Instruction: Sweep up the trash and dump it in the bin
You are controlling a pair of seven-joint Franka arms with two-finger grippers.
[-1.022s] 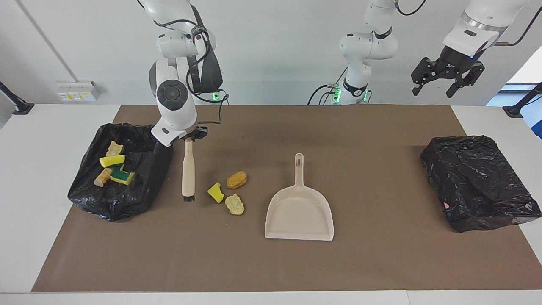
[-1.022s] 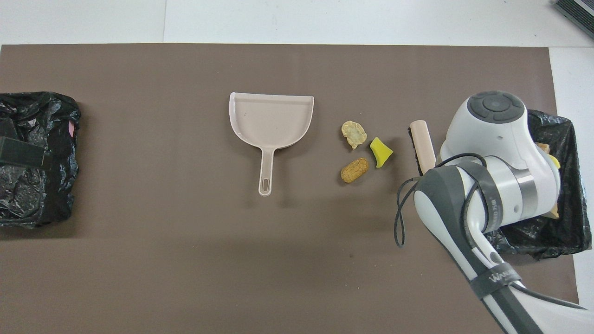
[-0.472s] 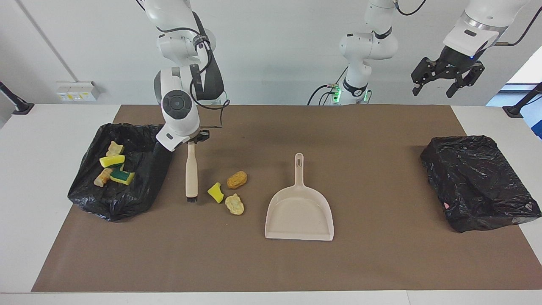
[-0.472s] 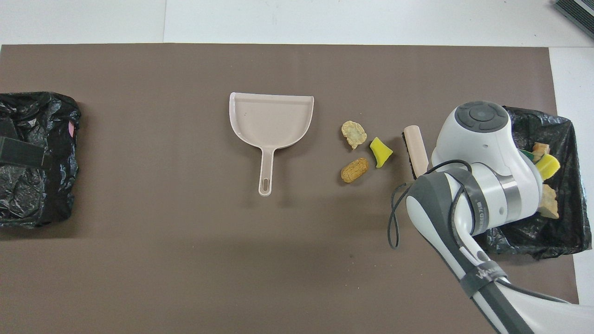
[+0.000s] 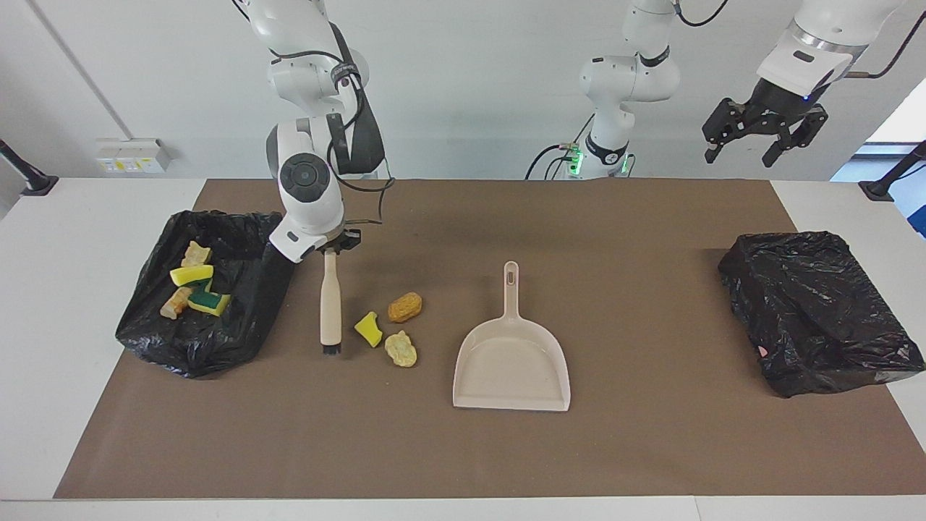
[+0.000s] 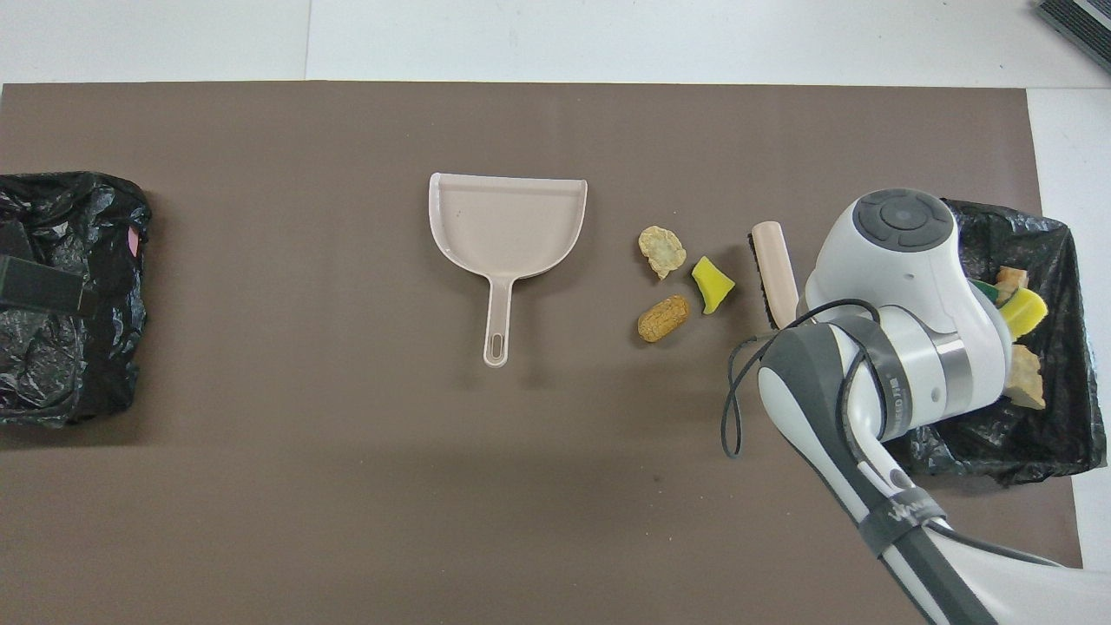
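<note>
Gripping the beige wooden brush point(image 5: 330, 307) in my clenched right gripper point(image 5: 331, 247), left gripper point(image 5: 759, 141) waiting spread wide; three yellow and tan trash scraps point(image 5: 391, 329) lying between brush and beige plastic dustpan point(image 5: 512, 365), risking scattering past its mouth.

Brown mat point(image 5: 651, 449) covers the table middle. Beige plastic dustpan point(image 5: 511, 369) sits mid-mat, handle toward the robots. Three loose trash scraps point(image 5: 391, 329) lie beside it toward the right arm's end; cream-handled brush point(image 5: 330, 307) just beside those. Open black-bag-lined bin point(image 5: 199, 340) at that end holds more scraps point(image 5: 192, 288). Crumpled black bag point(image 5: 817, 311) at the left arm's end.
</note>
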